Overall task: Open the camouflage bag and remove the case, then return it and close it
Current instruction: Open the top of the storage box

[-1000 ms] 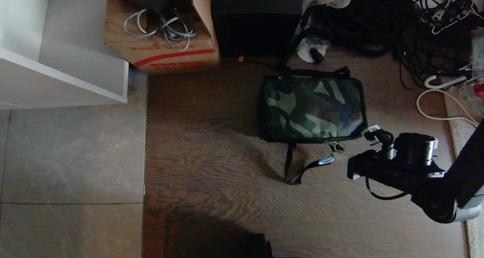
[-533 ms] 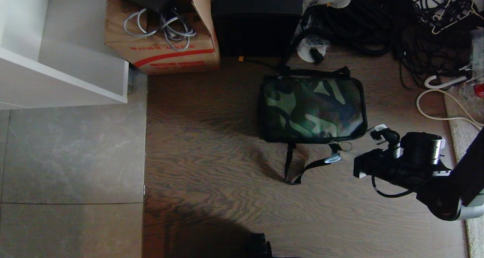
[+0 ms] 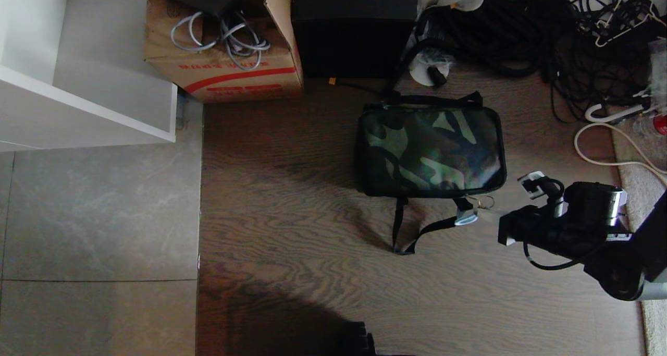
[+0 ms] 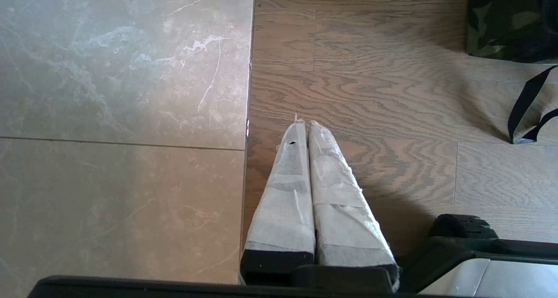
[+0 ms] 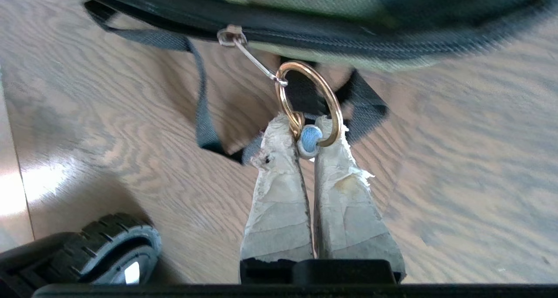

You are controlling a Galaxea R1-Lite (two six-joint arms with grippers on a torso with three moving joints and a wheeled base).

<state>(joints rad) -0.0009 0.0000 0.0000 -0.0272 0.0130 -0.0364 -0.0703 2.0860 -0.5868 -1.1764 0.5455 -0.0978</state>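
Here my right gripper (image 5: 310, 130) is clamped on the pale blue zipper loop (image 5: 310, 139), which shows only as a small knob between the two padded fingertips (image 5: 279, 158). A gold ring (image 5: 332, 98) hangs through that loop, and a thin metal link runs from the ring up to the zipper pull (image 5: 231, 37) on the black edge of the camouflage bag (image 3: 430, 150). In the head view this gripper (image 3: 482, 213) sits just off the bag's near right corner, low over the wood floor (image 3: 292, 199); the loop and ring are tiny there and hard to make out.

The bag lies flat on the floor with its zipper looking closed along the stretch I can see. The case is hidden; I cannot tell from here whether it is inside. A black strap (image 3: 417, 233) trails from the bag's near edge across the floor.

My left gripper (image 4: 305, 130) hangs over the seam between the grey tile (image 4: 122, 114) and the wood, its fingertips pressed together with nothing between them. That arm is outside the head view. Only a corner of the bag (image 4: 510, 23) shows at the edge of its camera's frame.

Beyond the bag stand a cardboard box (image 3: 224, 59) and a black box (image 3: 354, 27), both cut off by the frame.
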